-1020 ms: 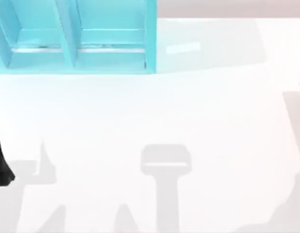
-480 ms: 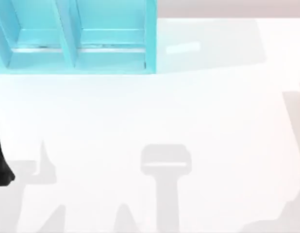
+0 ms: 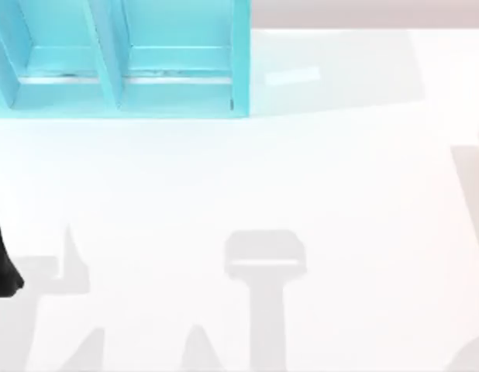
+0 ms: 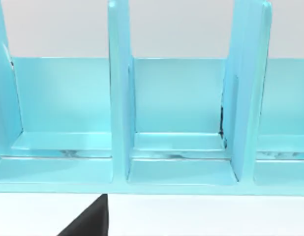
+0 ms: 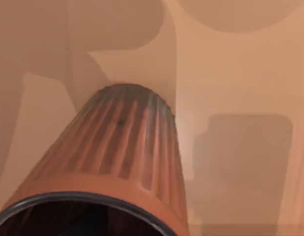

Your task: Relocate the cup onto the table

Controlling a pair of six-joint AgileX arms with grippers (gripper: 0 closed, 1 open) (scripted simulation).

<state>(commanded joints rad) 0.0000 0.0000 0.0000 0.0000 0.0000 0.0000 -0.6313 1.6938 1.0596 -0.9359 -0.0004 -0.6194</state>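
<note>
From above, the white table (image 3: pixel 247 178) is wide and bare, with a turquoise shelf unit (image 3: pixel 123 58) at its far left. A dark bit of the left arm (image 3: pixel 1 256) sits parked at the left edge.

The left wrist view looks straight into the shelf's open compartments (image 4: pixel 179 113).

The right wrist view sits very close to the cup (image 5: pixel 117 157), looking down its ribbed side to the surface below. I cannot tell if the right gripper is holding it or how wide it is open.

I think the cup is being carried or lowered. Next it needs to be set down gently and upright.
</note>
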